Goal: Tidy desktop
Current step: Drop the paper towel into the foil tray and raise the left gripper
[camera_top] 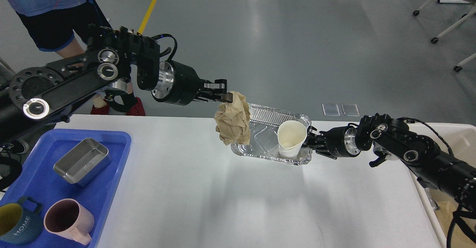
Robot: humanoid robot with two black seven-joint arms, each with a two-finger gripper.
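Above far edge of white rectangular bench (208, 188), left pincer (223, 93) clamped on crumpled brown paper wad (233, 119), hanging over left end of foil tray (260, 136). Right pincer (310, 140) beside white paper cup (291, 138), state unclear.

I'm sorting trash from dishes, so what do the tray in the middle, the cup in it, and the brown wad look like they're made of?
Tray: thin aluminum foil, shiny, crimped rim. Cup: probably paper, matte white. Brown wad: crumpled paper, likely a napkin, matte and creased.
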